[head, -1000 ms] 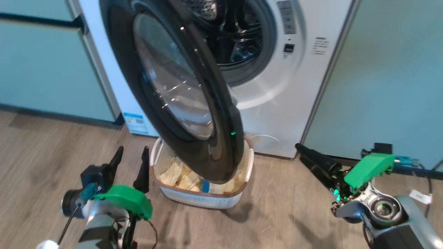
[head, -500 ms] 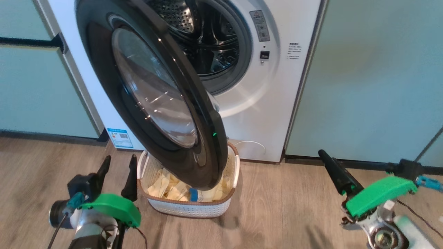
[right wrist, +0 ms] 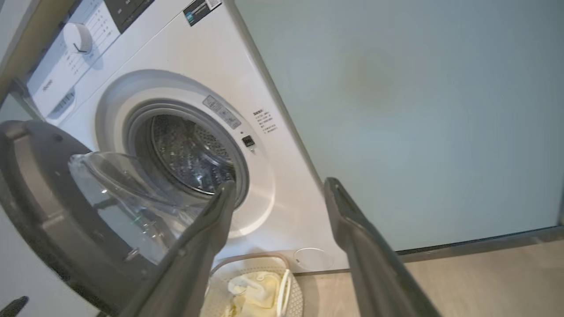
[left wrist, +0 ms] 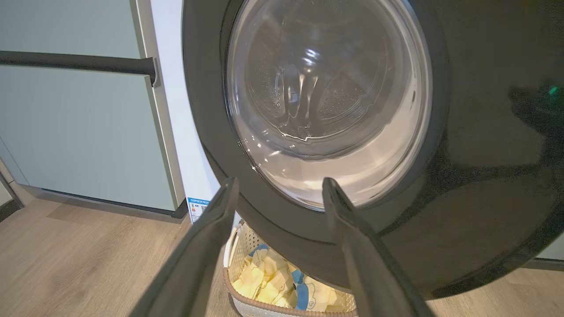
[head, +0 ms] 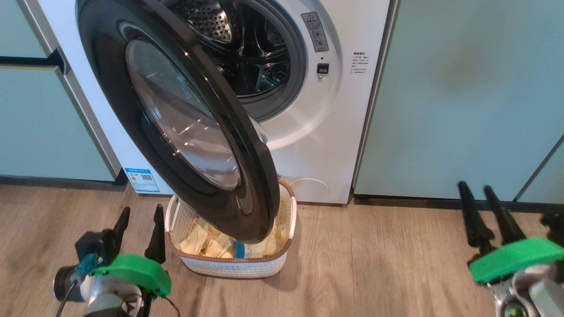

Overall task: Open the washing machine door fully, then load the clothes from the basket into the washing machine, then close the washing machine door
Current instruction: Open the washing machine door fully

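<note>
Floor (head: 374,255): wood-look planks, runs beneath everything else.
Cabinets (head: 462,88): pale green, flank the machine on both sides.
Washing machine (head: 326,145): white front-loader, stands on the floor between the cabinets; mouth uncovered, with a grey rubber ring around it.
Washing machine door (head: 185,127): glossy black with a clear bulging bowl; hinged on the left, swung partway out toward the camera, not fully back. Lower edge hangs over the basket and hides part of it in the head view.
Drum (head: 246,48): perforated steel, visible through the mouth; no garment seen inside.
Basket (head: 238,266): cream with a brown rim and white handles, sits on the floor right in front of the machine, under the door's lower edge.
Left gripper (head: 142,211): fingers spread apart, grasps nothing; hovers just left of the basket, pointing at the door's outer face in the left wrist view.
Right gripper (head: 474,187): fingers parted, empty; well to the right of the basket, near the right-hand cabinet.
Clothes (head: 207,244): pale yellow with blue patches, piled inside the basket.
Blue label (head: 142,179): stuck low on the machine's left corner.
</note>
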